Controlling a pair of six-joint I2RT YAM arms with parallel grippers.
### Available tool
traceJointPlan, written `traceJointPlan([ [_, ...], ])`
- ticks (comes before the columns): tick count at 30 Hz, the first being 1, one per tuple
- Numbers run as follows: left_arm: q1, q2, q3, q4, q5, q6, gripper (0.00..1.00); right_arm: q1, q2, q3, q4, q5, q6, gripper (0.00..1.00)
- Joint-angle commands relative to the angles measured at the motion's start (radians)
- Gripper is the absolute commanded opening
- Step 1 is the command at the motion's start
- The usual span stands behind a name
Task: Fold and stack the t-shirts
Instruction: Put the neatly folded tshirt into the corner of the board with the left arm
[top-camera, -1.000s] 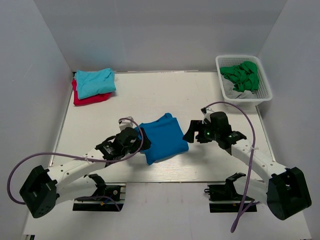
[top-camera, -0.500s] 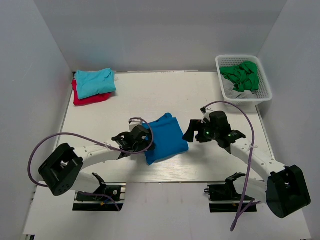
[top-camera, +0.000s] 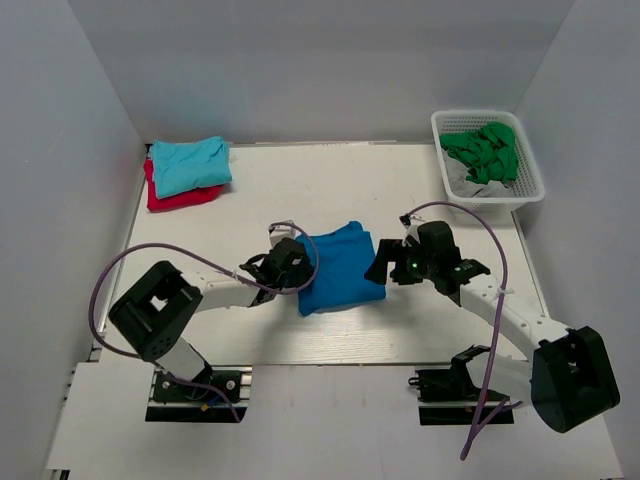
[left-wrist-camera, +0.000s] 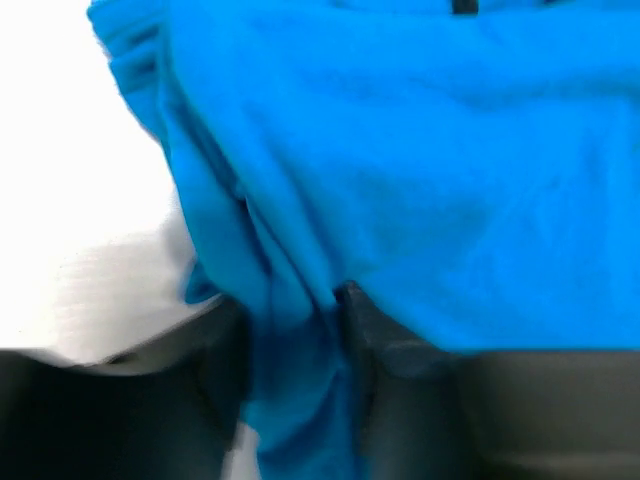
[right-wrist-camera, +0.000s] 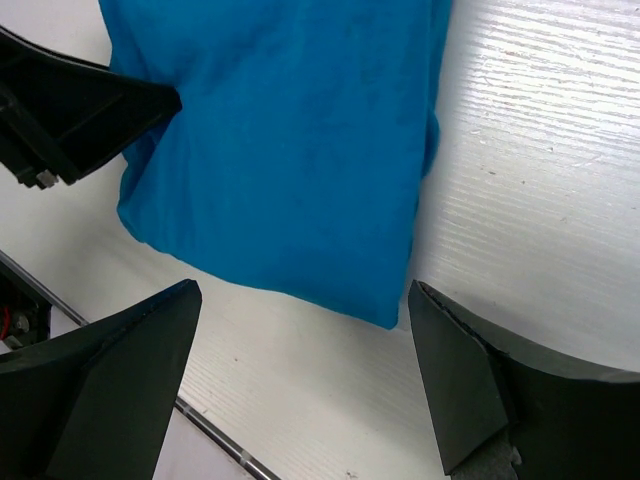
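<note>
Pinching the 9 o'clock edge of the folded royal-blue t-shirt (top-camera: 345, 270), the left gripper (top-camera: 297, 269) grips bunched cloth. The right gripper (top-camera: 382, 264) gapes wide at its 3 o'clock side. The shirt lies mid-table, long axis roughly 6-to-12. Far off at 10 o'clock, the turquoise t-shirt (top-camera: 190, 163) tops the red t-shirt (top-camera: 180, 198).

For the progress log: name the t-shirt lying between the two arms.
The royal-blue t-shirt, folded mid-table; the turquoise t-shirt sits on the red t-shirt in the far-left corner.

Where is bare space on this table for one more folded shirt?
Bare: the far middle of the table, between the turquoise t-shirt and the basket; also the left side, nearer than that t-shirt. Crowded: the centre, where the left arm and right arm meet at the blue t-shirt.
</note>
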Motion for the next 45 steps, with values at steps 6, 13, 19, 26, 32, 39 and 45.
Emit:
traceJointPlan([
  [6, 0.012, 0.114, -0.012, -0.038, 0.083, 0.086, 0.06, -0.003, -0.029, 0.041, -0.024, 0.050, -0.025, 0.90],
  [13, 0.012, 0.070, 0.089, -0.126, 0.000, 0.180, 0.00, -0.003, -0.137, -0.038, -0.063, 0.111, -0.010, 0.90],
  [19, 0.034, 0.012, 0.263, -0.295, -0.129, 0.281, 0.00, -0.003, -0.201, -0.055, -0.078, 0.147, -0.007, 0.90],
  [26, 0.119, 0.002, 0.406, -0.395, -0.189, 0.496, 0.00, -0.003, -0.224, -0.050, -0.066, 0.188, -0.008, 0.90],
  [32, 0.195, -0.028, 0.486, -0.371, -0.209, 0.695, 0.00, -0.005, -0.214, -0.033, -0.064, 0.223, -0.018, 0.90],
  [39, 0.319, 0.033, 0.610, -0.317, -0.212, 0.858, 0.00, -0.002, -0.174, -0.010, -0.041, 0.262, -0.018, 0.90],
  [45, 0.408, 0.157, 0.792, -0.382, -0.172, 0.921, 0.00, -0.005, -0.160, -0.002, -0.035, 0.363, 0.005, 0.90],
])
